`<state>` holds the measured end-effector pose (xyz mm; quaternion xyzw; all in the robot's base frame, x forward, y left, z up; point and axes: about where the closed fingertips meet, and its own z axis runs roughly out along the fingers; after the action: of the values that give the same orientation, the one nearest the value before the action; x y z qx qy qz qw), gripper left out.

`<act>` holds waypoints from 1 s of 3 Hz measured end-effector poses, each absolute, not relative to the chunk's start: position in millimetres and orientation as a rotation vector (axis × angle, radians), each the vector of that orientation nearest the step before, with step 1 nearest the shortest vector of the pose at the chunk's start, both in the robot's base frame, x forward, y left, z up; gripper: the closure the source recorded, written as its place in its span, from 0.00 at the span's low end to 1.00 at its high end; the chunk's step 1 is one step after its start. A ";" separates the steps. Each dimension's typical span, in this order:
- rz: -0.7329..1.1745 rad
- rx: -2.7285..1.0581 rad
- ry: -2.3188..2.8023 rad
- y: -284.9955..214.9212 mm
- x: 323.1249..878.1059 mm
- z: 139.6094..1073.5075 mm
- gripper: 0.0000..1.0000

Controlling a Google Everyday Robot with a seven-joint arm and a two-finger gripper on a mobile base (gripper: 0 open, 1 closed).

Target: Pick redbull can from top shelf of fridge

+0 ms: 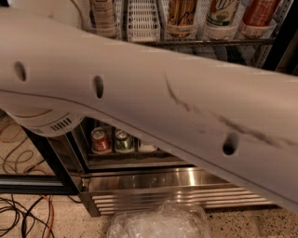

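Plainly, the smooth white arm (139,97), scuffed with dark streaks, hides the pincer, so its hold and opening cannot be told, nor can places be set by it. The redbull can does not show either. A blind reach among the slotted plastic lanes (142,18) and glossy bottles (221,14) on the top shelf (253,41) could topple one.

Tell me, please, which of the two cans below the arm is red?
The leftmost can is red; the other can is green and the slotted lane to the right, partly hidden by the arm, looks empty. The claw is out of view.
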<state>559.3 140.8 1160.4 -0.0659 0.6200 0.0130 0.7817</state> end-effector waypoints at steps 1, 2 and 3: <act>0.120 -0.221 1.381 151.3 517.0 1169.0 1.00; 0.138 -0.225 1.393 151.9 510.3 1170.0 1.00; 0.138 -0.225 1.393 151.9 510.3 1170.0 1.00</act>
<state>510.3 151.9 1170.0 -0.1034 0.6395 0.0634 0.7592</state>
